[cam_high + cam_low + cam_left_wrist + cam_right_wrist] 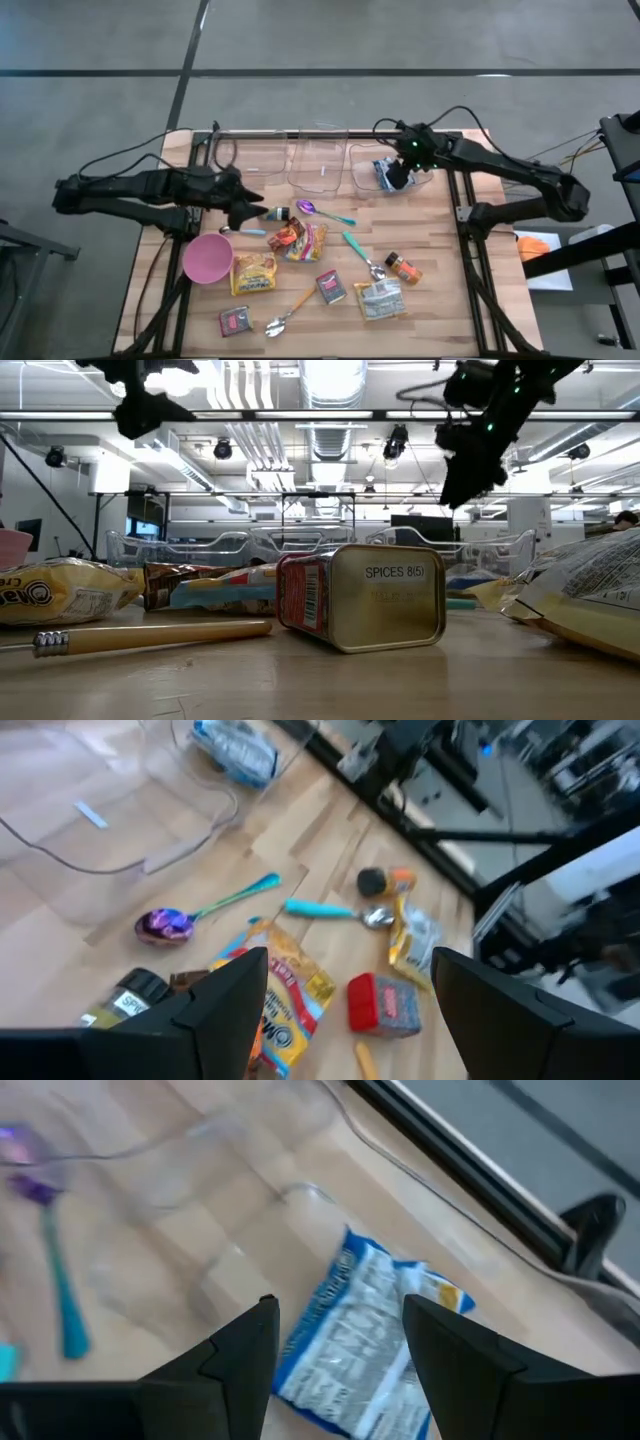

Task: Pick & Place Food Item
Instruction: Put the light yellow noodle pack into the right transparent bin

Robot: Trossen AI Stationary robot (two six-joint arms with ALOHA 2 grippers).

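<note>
Seemingly one food item is already placed: a blue-and-white snack packet (375, 1342) lies flat inside the rightmost of the clear plastic bins (395, 172) at the counter's (440, 300) far edge. The right pincer (398, 172) hangs just above that packet with its fingers parted and nothing between them, so the packet looks let go and is resting on the bin floor. From the right wrist view the packet is a crinkled foil pouch, white in the middle with blue borders and small print, and a spot of yellow at one corner; it is soft and slightly rumpled, not folded.

The left pincer (243, 205) hovers on the other side of the bins from the right one, over the left side of the counter beside a pink bowl (207, 258). Its fingers are also spread and hold nothing.

Much appears left to do. Nearer than the bins, still loose on the wood, lie a red-and-yellow snack bag (298, 239), a yellow packet (254, 272) just beside the bowl, a pale packet (379, 300), two small red spice tins (331, 287), an orange spice jar (403, 267), a dark bottle (273, 214), and several spoons, one purple with a teal handle (322, 211). The two other bins, next to the filled one, look bare apart from a small label.
</note>
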